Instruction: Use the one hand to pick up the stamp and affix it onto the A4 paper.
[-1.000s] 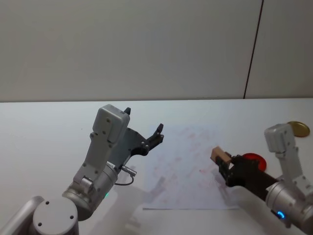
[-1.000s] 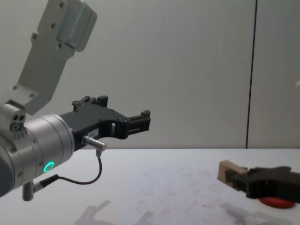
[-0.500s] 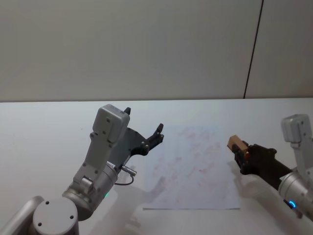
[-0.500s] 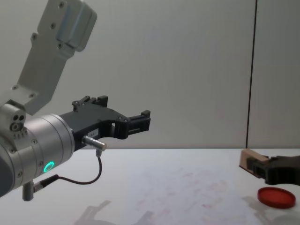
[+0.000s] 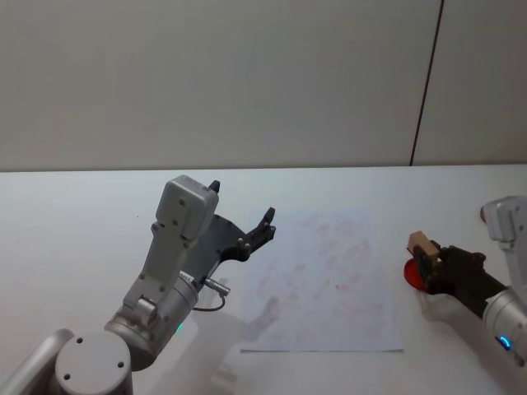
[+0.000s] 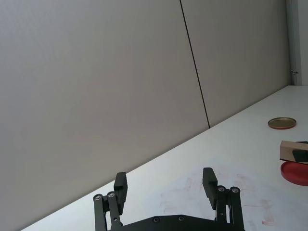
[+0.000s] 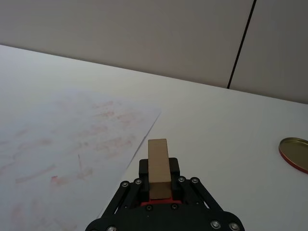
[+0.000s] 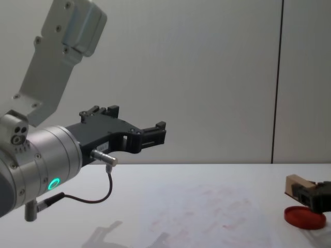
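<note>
My right gripper [image 5: 428, 262] is shut on the stamp [image 5: 422, 245], a small pale wooden block [image 7: 158, 166]. It holds the block just above the red ink pad [image 5: 409, 272], to the right of the A4 paper [image 5: 321, 280]. The chest view shows the stamp [image 8: 297, 183] a little over the pad [image 8: 305, 217]. The white paper [image 7: 62, 130] lies flat and carries faint reddish smudges. My left gripper [image 5: 243, 202] hangs open and empty in the air over the table left of the paper, its jaws spread wide [image 6: 164, 177].
A round gold lid [image 7: 294, 153] lies on the white table [image 5: 74, 214] beyond the ink pad, at the far right. The left arm's silver body [image 8: 36, 165] stands large at the left. A grey wall closes the back.
My right gripper has carried the stamp to the right, off the paper's right part and over the red ink pad. The left arm has not moved.
</note>
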